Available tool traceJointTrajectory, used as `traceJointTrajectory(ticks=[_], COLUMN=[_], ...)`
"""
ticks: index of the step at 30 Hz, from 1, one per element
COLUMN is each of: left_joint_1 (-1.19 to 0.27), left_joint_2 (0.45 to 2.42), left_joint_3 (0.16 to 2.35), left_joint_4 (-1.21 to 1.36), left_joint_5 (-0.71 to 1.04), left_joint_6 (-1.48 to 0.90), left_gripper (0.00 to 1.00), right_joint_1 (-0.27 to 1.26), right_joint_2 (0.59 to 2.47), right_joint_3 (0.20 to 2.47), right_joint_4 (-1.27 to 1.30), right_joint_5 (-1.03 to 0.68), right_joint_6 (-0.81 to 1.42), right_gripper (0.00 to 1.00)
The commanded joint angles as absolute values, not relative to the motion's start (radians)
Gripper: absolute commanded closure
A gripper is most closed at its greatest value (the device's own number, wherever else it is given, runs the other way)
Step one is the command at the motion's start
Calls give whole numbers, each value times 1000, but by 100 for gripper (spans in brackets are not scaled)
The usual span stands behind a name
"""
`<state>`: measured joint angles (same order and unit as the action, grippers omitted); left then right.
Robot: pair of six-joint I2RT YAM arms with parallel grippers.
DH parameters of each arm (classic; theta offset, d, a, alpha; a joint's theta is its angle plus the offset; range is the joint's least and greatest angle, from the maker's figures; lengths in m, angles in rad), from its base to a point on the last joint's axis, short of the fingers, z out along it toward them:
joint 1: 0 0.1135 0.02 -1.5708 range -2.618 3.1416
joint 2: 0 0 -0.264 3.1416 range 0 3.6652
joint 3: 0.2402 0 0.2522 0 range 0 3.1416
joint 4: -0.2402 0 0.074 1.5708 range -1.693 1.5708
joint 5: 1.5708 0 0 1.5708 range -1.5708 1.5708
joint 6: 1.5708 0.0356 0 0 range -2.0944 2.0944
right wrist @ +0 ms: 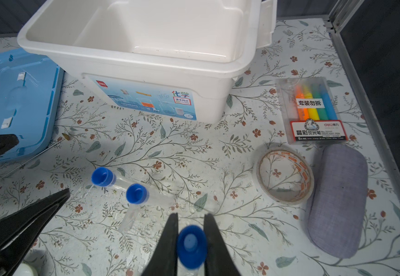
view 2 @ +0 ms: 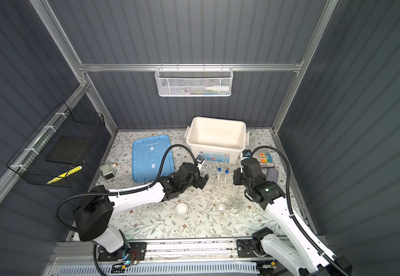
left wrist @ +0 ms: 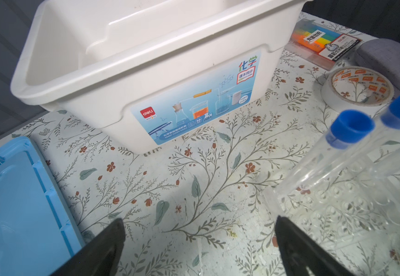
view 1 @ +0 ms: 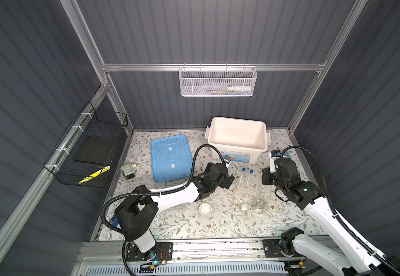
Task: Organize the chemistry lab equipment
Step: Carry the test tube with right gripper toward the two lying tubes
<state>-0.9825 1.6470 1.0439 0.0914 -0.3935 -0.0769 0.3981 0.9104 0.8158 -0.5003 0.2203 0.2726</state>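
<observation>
A blue-capped tube (right wrist: 191, 246), its glass cut off, sits clamped in my right pincer (right wrist: 191, 216); my left pincer (left wrist: 199, 221) gapes empty beside the faint clear rack (left wrist: 337, 203).

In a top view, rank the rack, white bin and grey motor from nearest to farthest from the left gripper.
1. Rack: just right of the open left gripper.
2. White bin: behind the gripper, towards the back wall.
3. Grey motor: far off at the table's left edge.
</observation>
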Motion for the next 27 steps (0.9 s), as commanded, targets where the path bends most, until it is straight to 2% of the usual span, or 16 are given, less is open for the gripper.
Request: traceJointTrajectory(ticks=[1,4,27], left_joint_1=[-979,-979,-980], left_joint_2=[1626,1633,1647], left_joint_3=[1033,1039,1038], left_joint_4=[84,80,73], left_joint_5=[-404,-394,-381], left_joint_6=[-97,-100,-117], left_gripper=[0,0,0], right_joint_1=[406,405,407], right_joint_2=[905,913,953], right_joint_3=[772,750,746], right_joint_4=[-408,-352,-410], right_joint_5=[265,257,226], right_joint_6=[285,296,273], right_gripper=[87,88,87])
